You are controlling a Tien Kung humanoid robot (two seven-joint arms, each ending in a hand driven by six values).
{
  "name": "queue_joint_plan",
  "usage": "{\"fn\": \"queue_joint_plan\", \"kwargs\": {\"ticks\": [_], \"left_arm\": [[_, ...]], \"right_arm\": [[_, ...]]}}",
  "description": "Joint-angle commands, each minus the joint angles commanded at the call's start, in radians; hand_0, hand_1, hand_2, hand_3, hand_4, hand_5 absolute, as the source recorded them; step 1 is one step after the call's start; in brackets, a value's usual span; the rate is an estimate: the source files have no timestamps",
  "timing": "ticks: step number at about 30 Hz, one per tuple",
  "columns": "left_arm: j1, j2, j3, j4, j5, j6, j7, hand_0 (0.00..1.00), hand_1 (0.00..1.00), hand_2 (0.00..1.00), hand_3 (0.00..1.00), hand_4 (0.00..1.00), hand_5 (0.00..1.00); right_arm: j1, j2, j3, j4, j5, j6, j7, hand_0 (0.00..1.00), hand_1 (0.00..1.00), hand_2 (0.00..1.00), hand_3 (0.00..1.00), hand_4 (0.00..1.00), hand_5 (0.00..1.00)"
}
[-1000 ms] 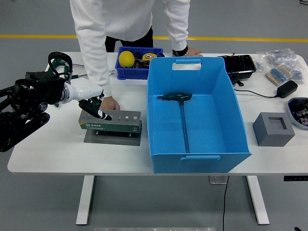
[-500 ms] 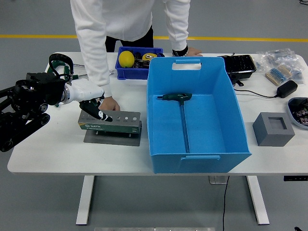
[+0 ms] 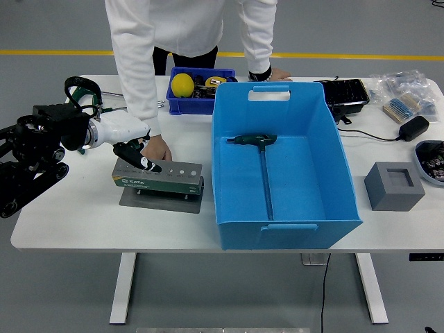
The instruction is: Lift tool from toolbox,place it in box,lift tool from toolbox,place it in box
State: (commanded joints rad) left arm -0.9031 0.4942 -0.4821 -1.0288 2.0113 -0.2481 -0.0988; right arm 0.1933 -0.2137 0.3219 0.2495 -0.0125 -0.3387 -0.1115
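1. Reaching in from the left, the left hand point(image 3: 135, 154) curls its fingers on a green tool handle point(image 3: 149, 165) atop the toolbox point(image 3: 159, 182).
2. A person's hand point(image 3: 158, 148) steadies the toolbox's back.
3. Inside the blue box point(image 3: 281, 163) lies a T-handle wrench point(image 3: 261, 159).

- Illumination is bright, even and diffuse, coming from overhead; my view shows no dim region.
- The white table point(image 3: 83, 215) reads almost flat white, with no blown-out glare patches.
- Shadows are soft: a faint one lies under the toolbox point(image 3: 159, 177), and the inner walls of the blue box point(image 3: 284, 163) darken slightly toward its floor.
- My left hand point(image 3: 135, 154) and its black arm lose surface detail against the bright tabletop.
- Focus is sharp across the table; the T-handle tool point(image 3: 262, 163) shows crisp edges.
- No motion blur is visible.
- Table edges bow slightly near the picture's borders, indicating mild wide-angle distortion.
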Motion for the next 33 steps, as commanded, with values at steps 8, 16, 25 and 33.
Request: {"fn": "queue_joint_plan", "kwargs": {"ticks": [8,16,25,33], "left_arm": [[0.012,0.000,-0.024,0.015,-0.002,0.101,-0.048,0.127,0.002,0.018,0.053,0.920,0.503],[0.021,0.015,-0.106,-0.043,-0.047,0.103,-0.054,0.123,0.002,0.004,0.046,0.757,0.399],[0.024,0.032,-0.166,-0.090,-0.060,0.075,-0.051,0.116,0.002,0.002,0.046,0.732,0.442],[0.021,0.051,-0.205,-0.156,-0.070,0.039,-0.046,0.111,0.002,0.002,0.046,0.725,0.462]], "right_arm": [[-0.003,0.002,0.003,0.000,-0.002,-0.002,0.000,0.684,0.653,0.710,0.557,0.791,0.721],[-0.008,0.005,0.007,0.000,-0.011,-0.002,-0.003,0.683,0.653,0.709,0.555,0.790,0.720],[-0.013,0.005,0.005,0.000,-0.007,-0.001,-0.002,0.683,0.653,0.709,0.556,0.789,0.719],[-0.012,0.004,0.001,-0.001,0.001,-0.001,0.000,0.683,0.654,0.709,0.556,0.789,0.718]]}}
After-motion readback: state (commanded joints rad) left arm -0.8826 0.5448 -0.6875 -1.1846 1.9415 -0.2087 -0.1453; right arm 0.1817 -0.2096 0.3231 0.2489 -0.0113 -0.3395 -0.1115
